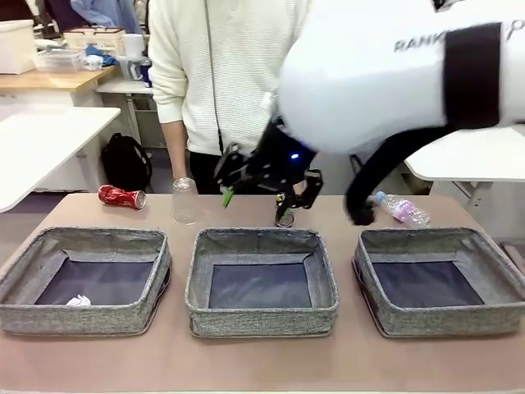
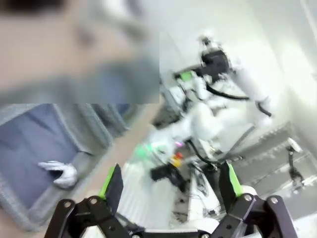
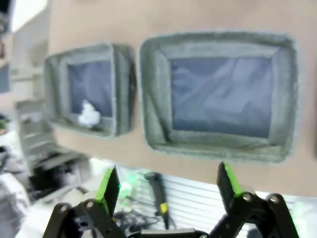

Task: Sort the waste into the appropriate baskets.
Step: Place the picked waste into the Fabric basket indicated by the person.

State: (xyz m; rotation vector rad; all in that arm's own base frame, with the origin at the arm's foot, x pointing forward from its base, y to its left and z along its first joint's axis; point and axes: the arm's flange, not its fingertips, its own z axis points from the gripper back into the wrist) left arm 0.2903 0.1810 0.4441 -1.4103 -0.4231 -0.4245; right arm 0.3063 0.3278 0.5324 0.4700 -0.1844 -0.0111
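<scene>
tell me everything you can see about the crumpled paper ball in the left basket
The paper ball is small, white and crumpled, with an uneven, creased surface. It lies loose on the dark flat bottom of the left basket, close to the near wall on the robot's side. It seems to touch only the basket. The wrist views are too blurred to show finer detail.

Three baskets are sitting in a row: left basket [image 1: 82, 316], middle basket [image 1: 262, 316], right basket [image 1: 447, 320]. Five pieces of waste are showing: one paper ball [image 1: 79, 301], one red can [image 1: 121, 197], one clear cup [image 1: 185, 201], one dark can [image 1: 285, 218] partly hidden, one bottle [image 1: 402, 210]. Four are lying outside the baskets, one inside. One person [image 1: 213, 74] is standing behind the table [image 1: 246, 365].
</scene>
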